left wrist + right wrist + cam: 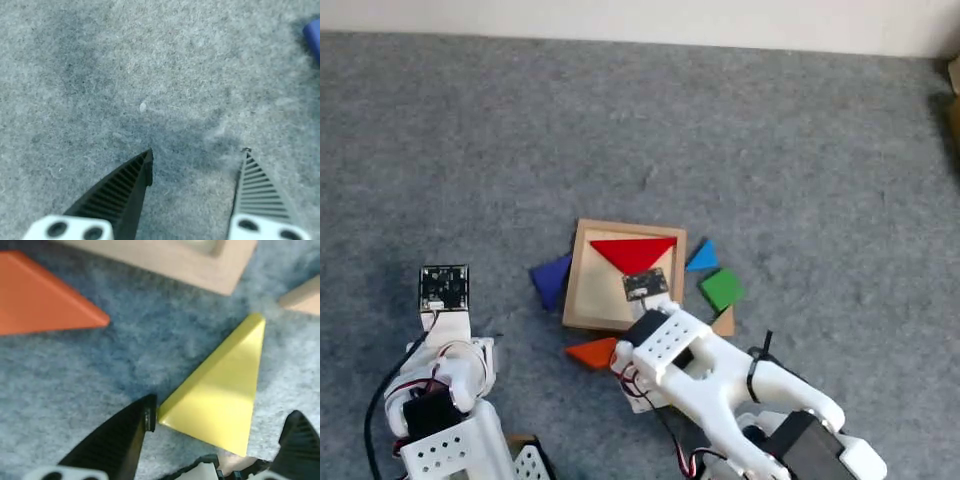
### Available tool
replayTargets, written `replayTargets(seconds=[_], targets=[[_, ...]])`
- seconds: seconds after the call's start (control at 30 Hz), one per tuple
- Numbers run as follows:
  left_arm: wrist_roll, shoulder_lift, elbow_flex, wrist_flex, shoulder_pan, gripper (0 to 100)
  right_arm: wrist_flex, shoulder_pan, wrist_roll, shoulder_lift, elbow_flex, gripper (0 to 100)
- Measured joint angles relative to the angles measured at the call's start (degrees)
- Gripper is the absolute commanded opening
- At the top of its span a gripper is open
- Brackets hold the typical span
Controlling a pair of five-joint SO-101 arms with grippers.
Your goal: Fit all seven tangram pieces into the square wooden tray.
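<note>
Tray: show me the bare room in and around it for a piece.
Bare: inside the tray, the wood on the near side of the red triangle, and the carpet beyond the far edge. Crowded: the right side (light blue triangle, green square, tan piece); the near side (orange triangle, the right arm); the left (dark blue piece).

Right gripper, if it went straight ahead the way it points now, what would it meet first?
Most likely the yellow triangle, lying flat between the right gripper's open jaws. The wooden tray's wall comes only beyond it.

No legible text or markings
</note>
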Motion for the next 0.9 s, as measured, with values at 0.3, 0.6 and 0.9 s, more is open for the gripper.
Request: replayTargets(seconds=[0.3,0.6,0.9], targets=[[-0.1,0.0,0.0,0.0,0.0,27,0.0,-0.2,0.0,0.1,0.0,25.2],[-0.1,0.0,0.0,0.0,0.0,27,0.4,2.8,2.5,0.0,0.0,24.3],[-0.1,0.0,0.0,0.0,0.0,27,0.4,7.1,4.2,0.7,-1.5,7.4]])
